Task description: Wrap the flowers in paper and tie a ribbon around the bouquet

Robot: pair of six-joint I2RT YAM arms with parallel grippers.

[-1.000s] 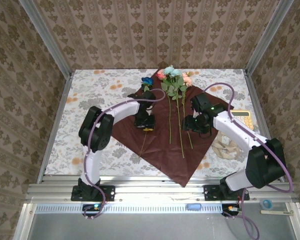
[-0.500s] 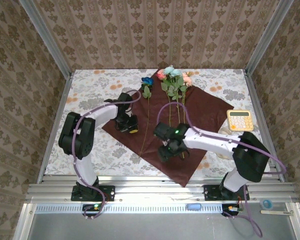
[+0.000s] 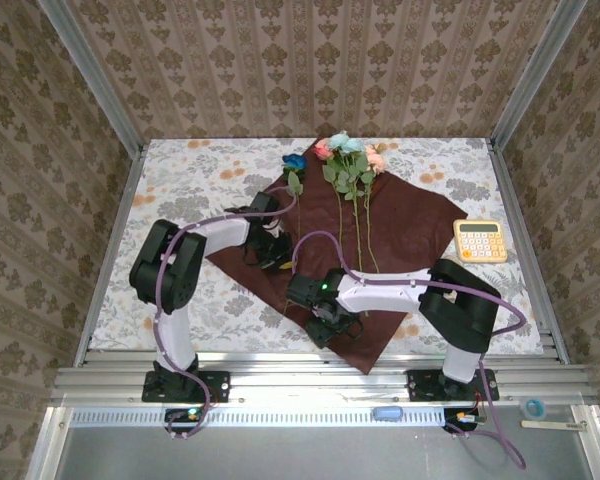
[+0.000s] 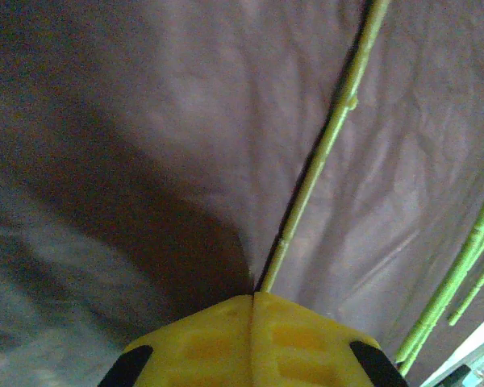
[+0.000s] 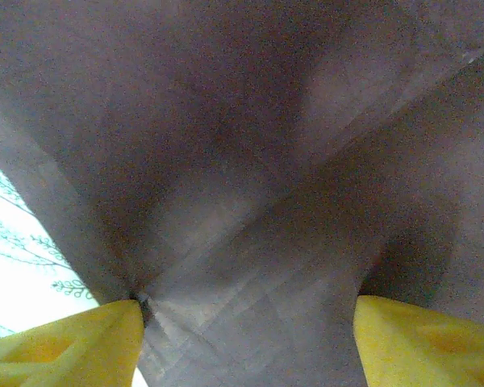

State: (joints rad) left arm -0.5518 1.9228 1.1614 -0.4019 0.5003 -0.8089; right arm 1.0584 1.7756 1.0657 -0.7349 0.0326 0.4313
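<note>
From above and behind the arm bases, looking steeply down over the whole table [image 3: 180,180]; far enough back to take in both arms, the side walls and the full dark red paper [image 3: 420,225].

From the left wrist, facing down past the closed yellow tips of the left gripper [image 4: 254,300], very near the paper, with one green stem [image 4: 323,153] running away from the seam between the tips.

From the right wrist, pressed close to the same sheet between the spread tips of the right gripper [image 5: 246,318], with a sliver of tablecloth [image 5: 16,242] at lower left.

Shared by all three: the paper. Shared by overhead and left wrist: that stem [image 3: 296,215].
</note>
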